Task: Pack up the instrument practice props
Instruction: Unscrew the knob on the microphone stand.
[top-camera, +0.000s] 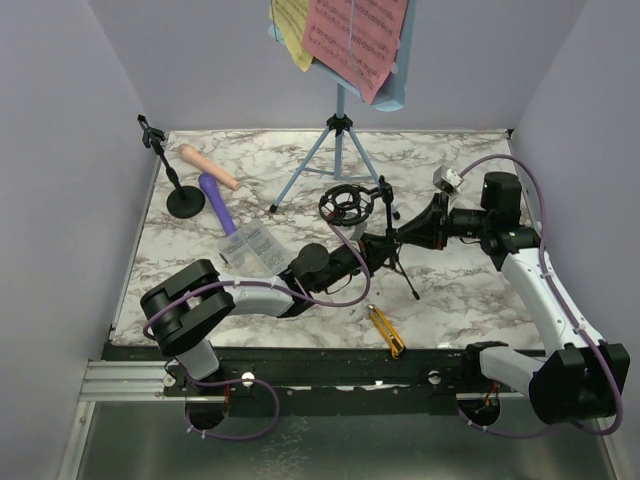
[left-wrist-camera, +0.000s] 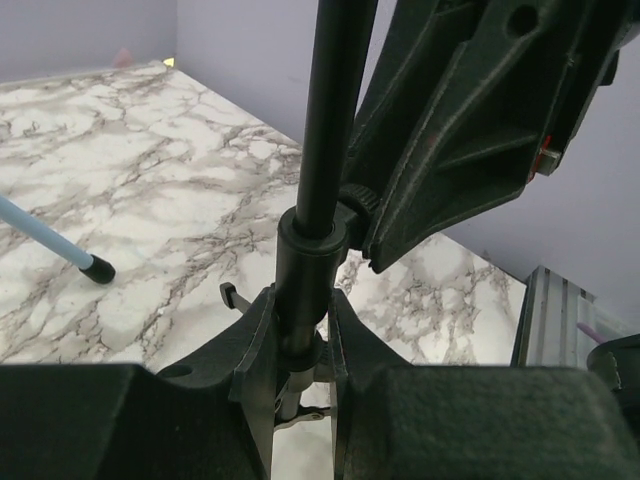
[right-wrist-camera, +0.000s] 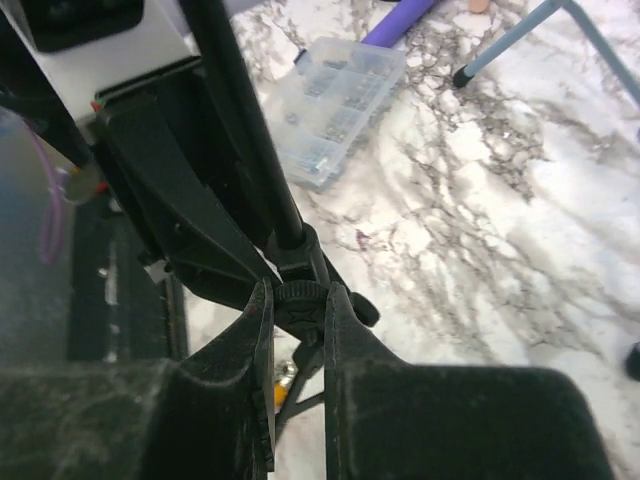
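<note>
Two microphones (top-camera: 210, 166) (top-camera: 217, 205), two pages (top-camera: 292, 30) (top-camera: 355, 35), two mic mounts (top-camera: 185, 200) (top-camera: 347, 205); left hand (left-wrist-camera: 300, 340) and right hand (right-wrist-camera: 298, 310) both pinch the tripod mount (left-wrist-camera: 325, 120).

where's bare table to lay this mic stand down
Bare marble: front right, between utility knife and right arm; back right corner, right of the music stand's legs. Crowded: left rear (beige microphone, purple microphone, round-base stand, parts box) and centre around the tripod mic stand.

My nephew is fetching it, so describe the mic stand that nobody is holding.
Go to the marble table's far left corner by the grey wall. The mic stand sits there, beside the beige microphone. Unlike the black tripod stand mid-table, it has a round black base.
</note>
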